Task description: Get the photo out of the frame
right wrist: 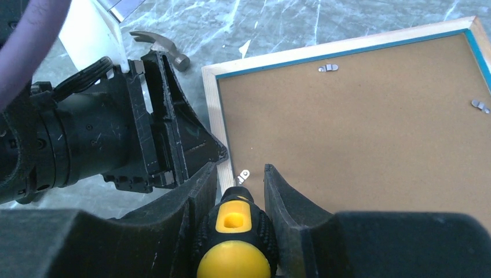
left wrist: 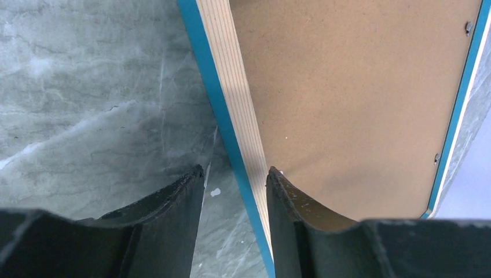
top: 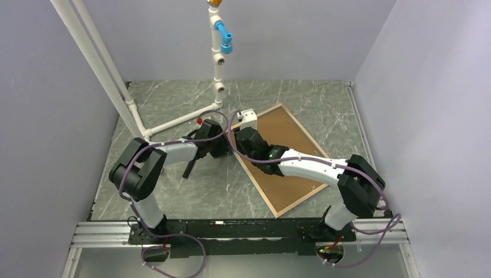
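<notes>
Desk (top: 173, 191): grey marble, lilac walls (top: 52, 145).
Frame (top: 286, 124): face down, board (right wrist: 359, 133) up.
Left jaws: apart over frame rim.
Right jaws: clamped on yellow tool handle (right wrist: 234, 231).

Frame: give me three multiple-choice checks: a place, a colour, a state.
1. The left claw is: A) straddling the frame's rim; B) resting mid-board; C) far from the frame.
2. The tool handle in the right claw is: A) red; B) yellow and black; C) white.
3. The frame lies: A) photo side up; B) upright; C) board side up.
1 A: one finger over the table, one over the board. 2 B: shown in the right wrist view. 3 C: brown board and clips face up.
</notes>
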